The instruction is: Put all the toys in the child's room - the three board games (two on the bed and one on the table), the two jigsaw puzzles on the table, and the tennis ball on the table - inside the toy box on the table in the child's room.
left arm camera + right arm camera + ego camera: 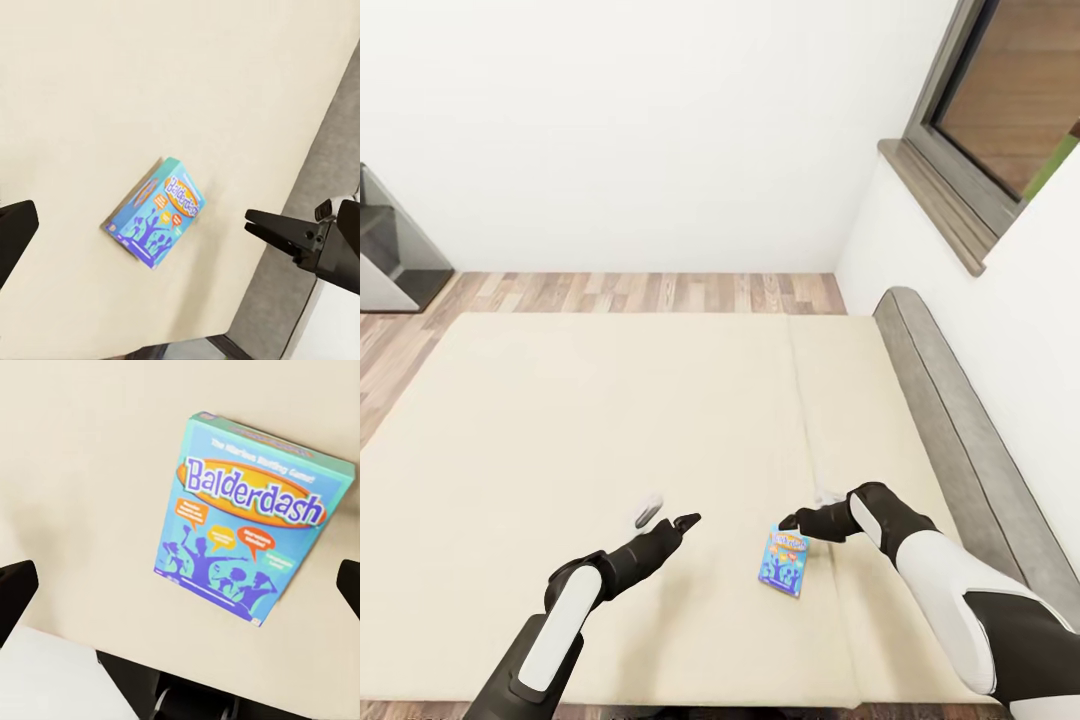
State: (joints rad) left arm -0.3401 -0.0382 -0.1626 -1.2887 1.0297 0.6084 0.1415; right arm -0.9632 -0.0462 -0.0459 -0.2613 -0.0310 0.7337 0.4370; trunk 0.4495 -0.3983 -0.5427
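A small blue board game [785, 560] lettered Balderdash lies flat on the beige mattress of the bed [580, 420], near its front edge. My right gripper [807, 508] hovers open just above the box's far end, touching nothing. In the right wrist view the box [251, 517] lies below and off to one side of the open right gripper [180, 589]. My left gripper [668, 515] is open over bare mattress to the left of the box. The left wrist view looks down on the box [155, 214], with a right fingertip [281, 229] beside it.
The grey headboard [950, 420] runs along the bed's right side under a window [1000, 100]. Wooden floor [660, 292] lies beyond the bed, up to a white wall. A dark grey piece of furniture [390, 250] stands at the far left.
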